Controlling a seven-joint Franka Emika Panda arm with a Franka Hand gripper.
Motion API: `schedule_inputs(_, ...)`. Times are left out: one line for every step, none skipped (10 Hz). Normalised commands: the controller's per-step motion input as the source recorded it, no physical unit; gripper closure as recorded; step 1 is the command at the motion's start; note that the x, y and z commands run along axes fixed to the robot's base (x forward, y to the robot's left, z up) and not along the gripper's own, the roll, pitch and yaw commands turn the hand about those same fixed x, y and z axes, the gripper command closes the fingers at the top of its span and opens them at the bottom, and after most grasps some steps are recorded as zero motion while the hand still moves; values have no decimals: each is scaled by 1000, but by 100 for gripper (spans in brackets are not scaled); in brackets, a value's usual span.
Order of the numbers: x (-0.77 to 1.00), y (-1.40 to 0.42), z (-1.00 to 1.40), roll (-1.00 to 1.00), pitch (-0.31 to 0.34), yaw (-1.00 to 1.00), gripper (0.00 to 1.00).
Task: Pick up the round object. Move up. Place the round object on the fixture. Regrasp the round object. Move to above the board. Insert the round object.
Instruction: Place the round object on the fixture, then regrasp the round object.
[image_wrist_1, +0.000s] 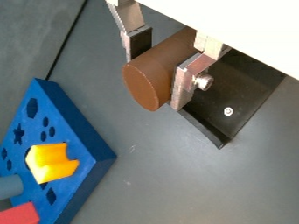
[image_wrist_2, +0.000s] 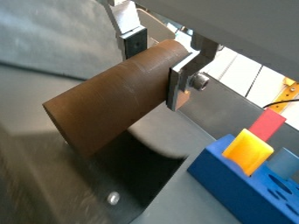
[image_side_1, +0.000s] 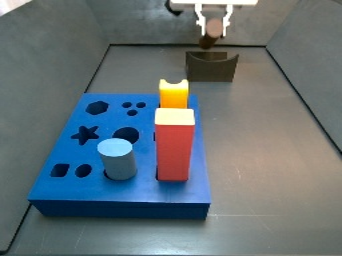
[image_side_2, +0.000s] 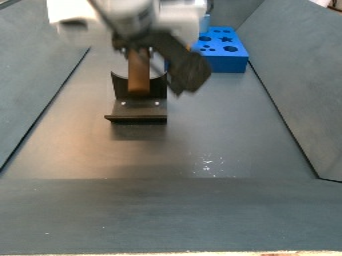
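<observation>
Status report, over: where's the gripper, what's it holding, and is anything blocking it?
Gripper shut on round object, above the fixture. Peg off the floor. Board far off; nothing in the way.

1 gripper, 1 peg, 1 fixture, 1 board, 3 other blocks.

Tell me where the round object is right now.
The round object is clamped between the fingers of the hand, just above the fixture at the far end of the floor in a side view, well away from the board.
</observation>
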Motion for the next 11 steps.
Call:
schedule_inputs(191,147,-1000,-670,158,-254,100)
schedule_inputs(190,143,-973,-563,111,-255,100)
schedule_inputs(141,102,-724,-408,41,-236,100)
schedule_inputs(114,79,-535,-339,-11,-216,100)
schedule_inputs(90,100,-392,-246,-54,-187,100)
schedule_inputs(64,116,-376,-202,-90,-168,100)
schedule_inputs(60,111,-380,-190,-95,-134,100)
schedule_inputs(60,110,-381,-188,-95,-102,100)
schedule_inputs(0,0,0,0,0,0,0)
schedule_inputs(0,0,1000,99,18,34,0)
schedule_inputs(-10,4,1000,108,26,37,0)
